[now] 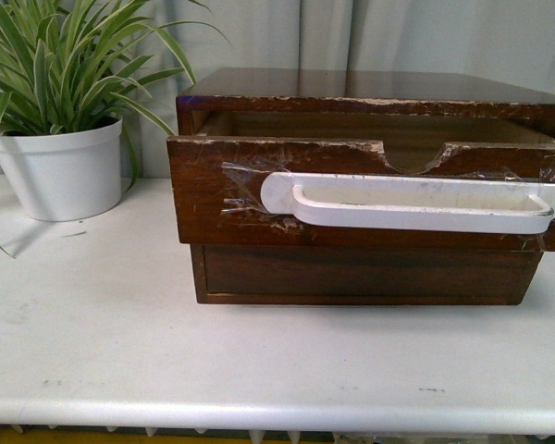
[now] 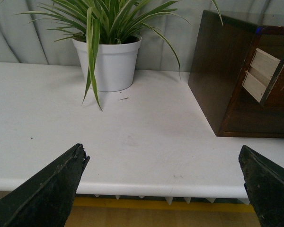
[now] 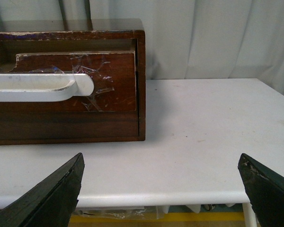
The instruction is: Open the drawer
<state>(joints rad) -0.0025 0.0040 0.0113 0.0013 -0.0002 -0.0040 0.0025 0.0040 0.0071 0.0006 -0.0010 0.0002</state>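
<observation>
Both grippers gape apart; drawer interior partly visible above its front.

A white table fills the lower part of the front view, its surface faintly scuffed and speckled. Toward its back left corner stands a white plant pot, holding a spider plant with long green and cream striped leaves that arch over the rim, some drooping down to the tabletop. Behind everything hangs a pale grey curtain in soft vertical folds. Below the table's front edge a yellow strip of floor shows
</observation>
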